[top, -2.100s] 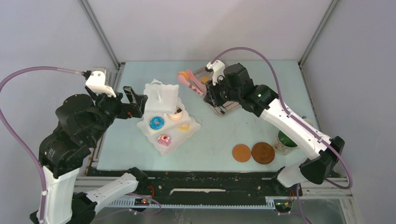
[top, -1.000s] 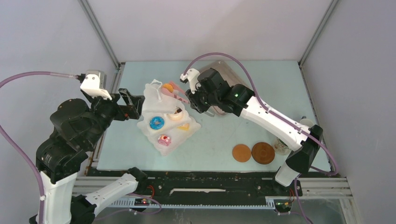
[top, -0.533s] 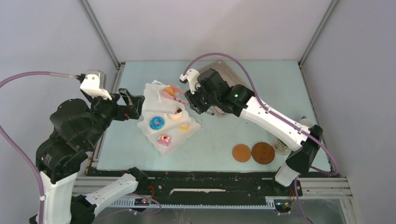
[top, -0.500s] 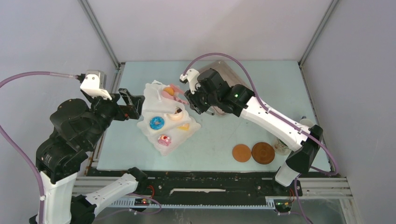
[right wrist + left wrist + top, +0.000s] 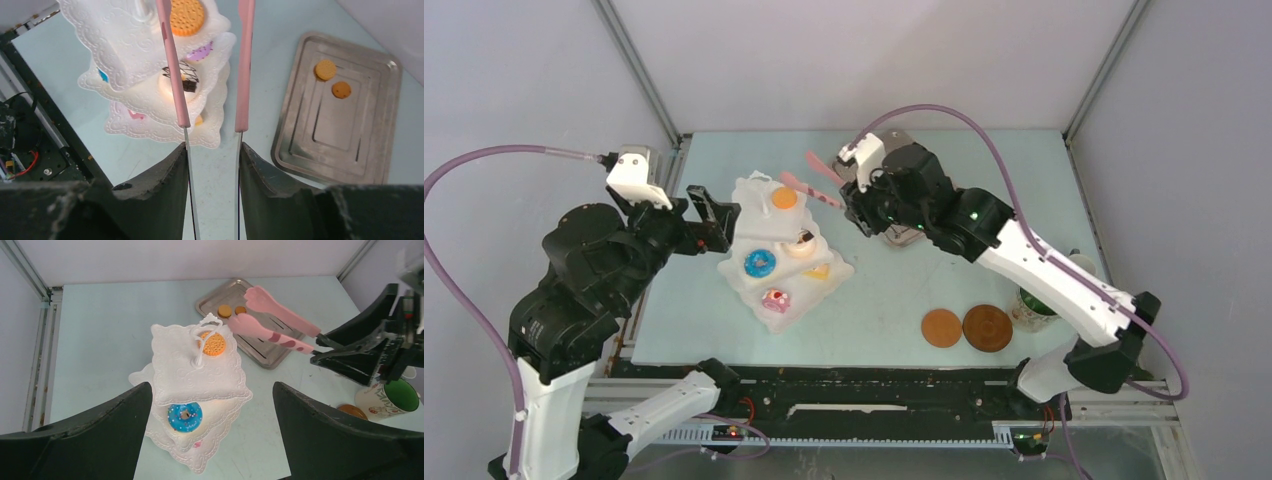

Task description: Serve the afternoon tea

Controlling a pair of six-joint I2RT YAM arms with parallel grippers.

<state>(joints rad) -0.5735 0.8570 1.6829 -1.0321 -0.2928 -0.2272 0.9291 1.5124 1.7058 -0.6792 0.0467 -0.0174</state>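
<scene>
Green-lined mug (image 5: 1032,308) partly behind right arm (image 5: 1014,250)

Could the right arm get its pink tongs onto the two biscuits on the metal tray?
Probably yes: the biscuits lie uncovered on the tray, just to one side of the tongs, with nothing between.

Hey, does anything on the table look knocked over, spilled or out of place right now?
Nothing stands out. The white stand is upright with an orange biscuit lying flat on its top tier, two biscuits sit on the metal tray, and the mug stands upright.
</scene>
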